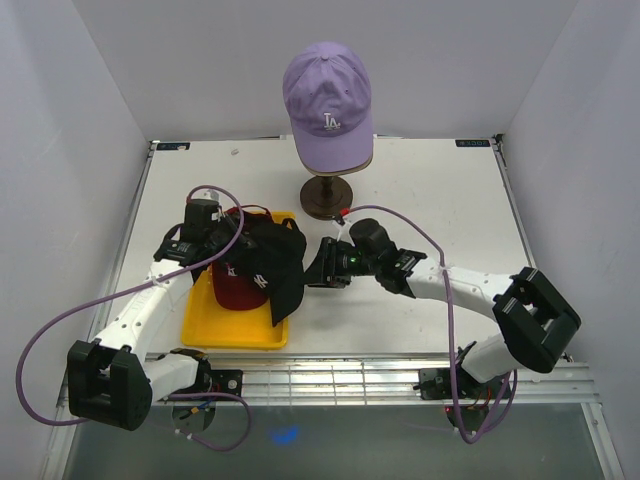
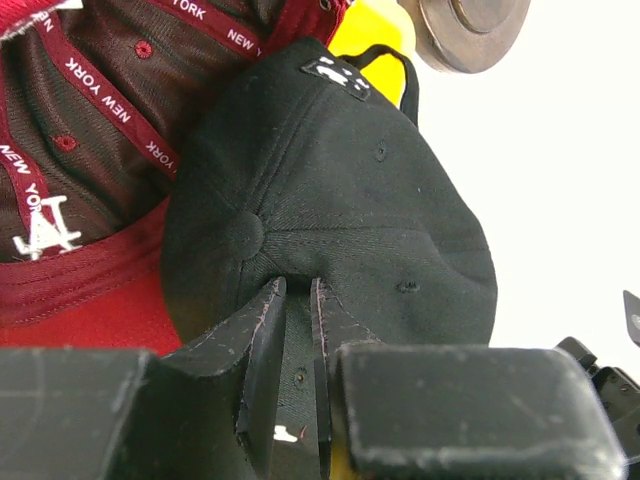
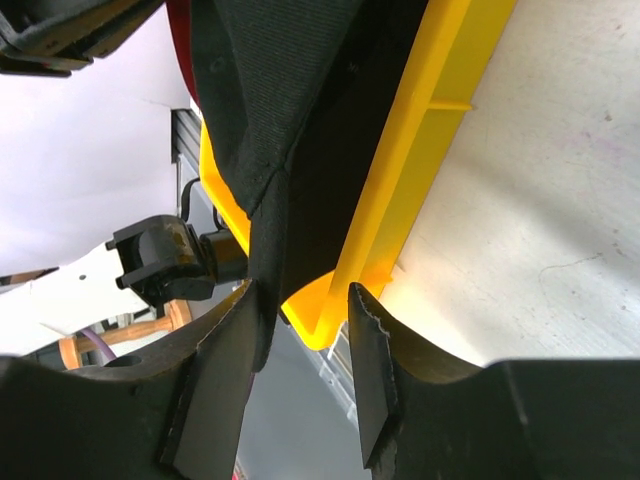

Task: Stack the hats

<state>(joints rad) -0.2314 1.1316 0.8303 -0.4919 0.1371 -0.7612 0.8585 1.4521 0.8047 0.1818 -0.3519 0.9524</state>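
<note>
A black hat [image 1: 272,252] hangs over the right side of the yellow tray [image 1: 232,333], partly covering a dark red hat [image 1: 236,287] that lies in the tray. My left gripper [image 1: 236,240] is shut on the black hat's crown fabric [image 2: 340,200], pinched between its fingers [image 2: 262,330]. Beside it, the dark red hat [image 2: 90,120] shows its inside with NEW YORK tape. My right gripper [image 1: 314,265] stands open at the black hat's brim [image 3: 270,110], whose edge hangs beside its left finger [image 3: 225,360]. A lavender hat [image 1: 327,97] sits on the mannequin head.
The mannequin's dark round stand [image 1: 326,196] is just behind the tray and both grippers; its base [image 2: 470,25] shows in the left wrist view. The tray's yellow corner [image 3: 330,310] lies beyond my right fingers. The white table [image 1: 440,190] is walled on three sides.
</note>
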